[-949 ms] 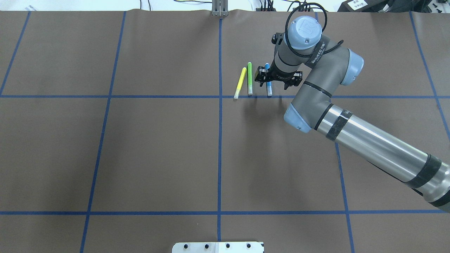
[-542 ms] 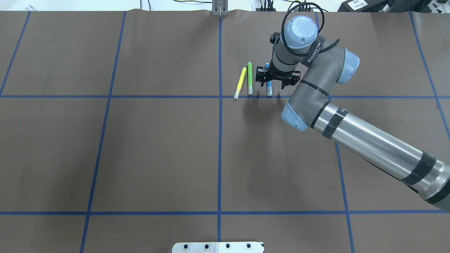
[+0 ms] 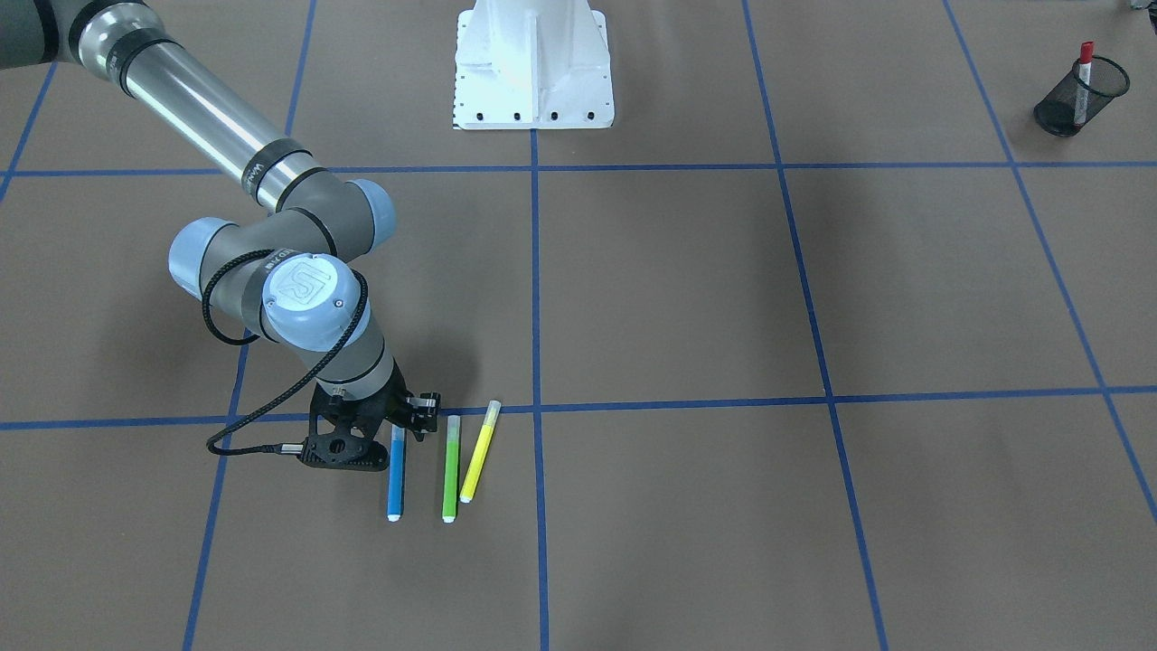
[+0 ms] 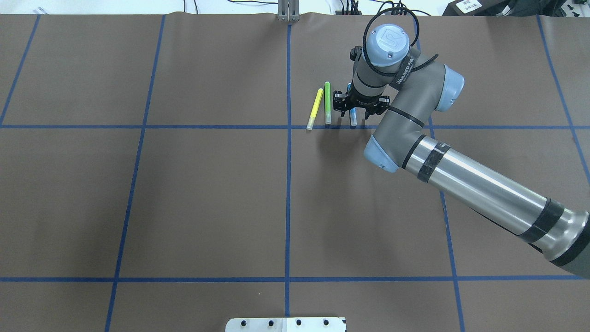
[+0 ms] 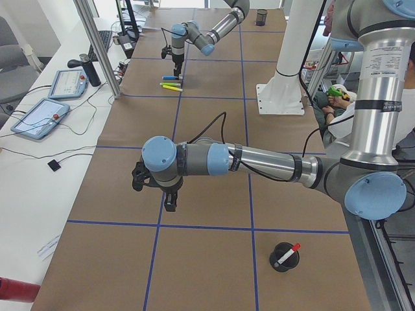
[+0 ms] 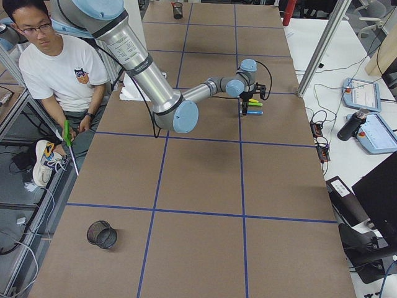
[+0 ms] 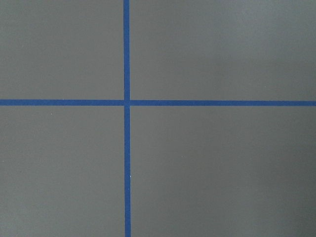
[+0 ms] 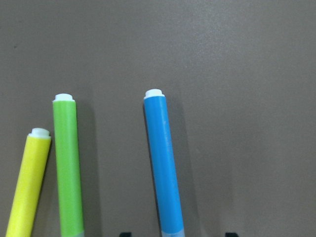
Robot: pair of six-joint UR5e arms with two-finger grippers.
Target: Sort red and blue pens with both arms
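I'm seeing a blue-gridded brown mat (image 4: 207, 193)
Beside the blue highlighter (image 3: 396, 475), a green highlighter (image 3: 450, 470) and a yellow highlighter (image 3: 479, 452) are lying.

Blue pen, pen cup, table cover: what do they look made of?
Blue pen: likely plastic, smooth with a faint sheen, white plug at the end. Pen cup: black wire mesh, probably metal; its wall is see-through. Table cover: matte brown sheet, paper or vinyl, cannot tell which; the blue grid lines look like tape.

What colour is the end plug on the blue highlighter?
White; the blue highlighter shows it best in the right wrist view.
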